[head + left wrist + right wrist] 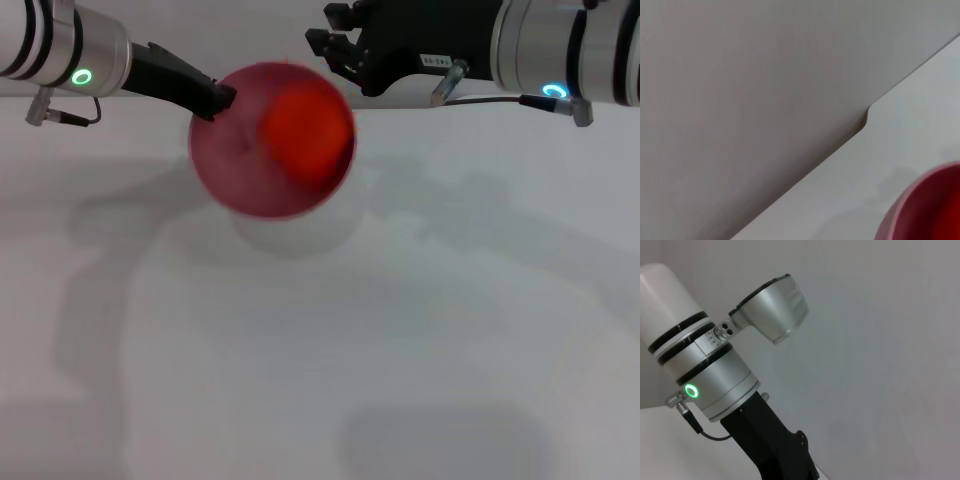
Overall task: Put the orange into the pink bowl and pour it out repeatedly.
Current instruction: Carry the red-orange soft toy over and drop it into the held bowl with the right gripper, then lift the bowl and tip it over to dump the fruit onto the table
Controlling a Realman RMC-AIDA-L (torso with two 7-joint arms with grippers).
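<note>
The pink bowl (235, 170) hangs above the white table, tipped so its opening faces me. The orange (305, 128) lies inside it against the right-hand wall, blurred. My left gripper (215, 100) is shut on the bowl's upper left rim. A piece of the bowl's rim (920, 210) shows in the left wrist view. My right gripper (335, 45) is open and empty, just above and to the right of the bowl, not touching it.
The bowl's shadow (290, 235) falls on the white table (320, 360) beneath it. The left wrist view shows the table's far edge (865, 122) against a grey wall. The right wrist view shows my left arm (715, 375) in front of that wall.
</note>
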